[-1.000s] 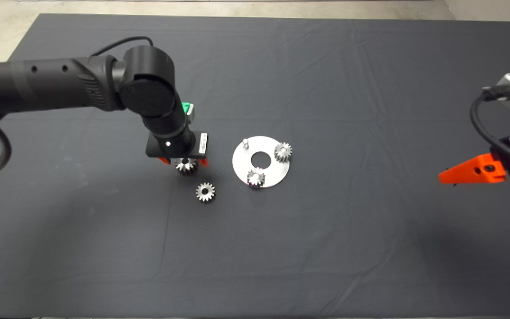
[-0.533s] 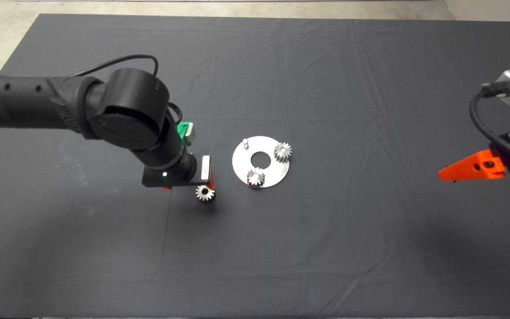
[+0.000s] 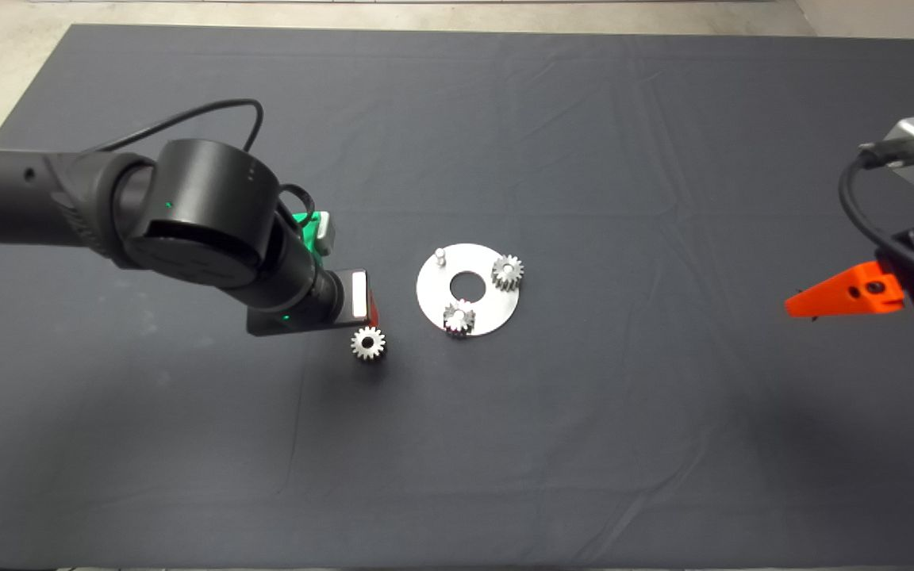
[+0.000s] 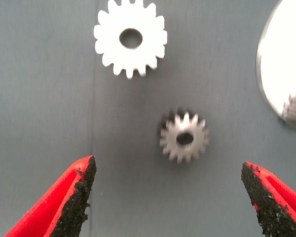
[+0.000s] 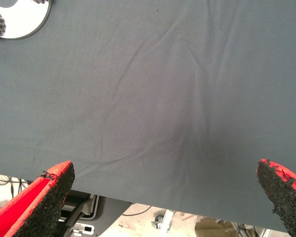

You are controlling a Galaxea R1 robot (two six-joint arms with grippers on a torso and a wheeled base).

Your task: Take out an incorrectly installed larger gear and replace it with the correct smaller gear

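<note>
**A:** Start big. What is on the worktop's dark mat [image 3: 584,444]?

**B:** The left arm reaches in to just beside the round steel plate [image 3: 497,305]. The right hand [image 5: 163,197] waits well apart at the far edge, its fingers spread wide around nothing.

**A:** And the left hand [image 4: 167,197]?

**B:** Wide too, and empty. It points down at the mat.

**A:** Where is the larger gear [image 4: 130,38]?

**B:** Off the plate, flat on the mat, beyond the fingertips. The arm hides it from above.

**A:** The smaller gear [image 4: 184,138]?

**B:** Also flat on the mat, bore up, near the plate's rim. It lies just ahead of the fingertips and between their lines, somewhat nearer the finger on the plate's side. No pad touches it.

**A:** So the left arm is plainly the nearer.

**B:** By far. Being round, the gear has no long axis to favour. I'd judge the move calls for centring, then a straight descent.

**A:** Then where?

**B:** The plate's one bare peg [image 3: 440,254]; two other small gears sit on the plate.
</note>
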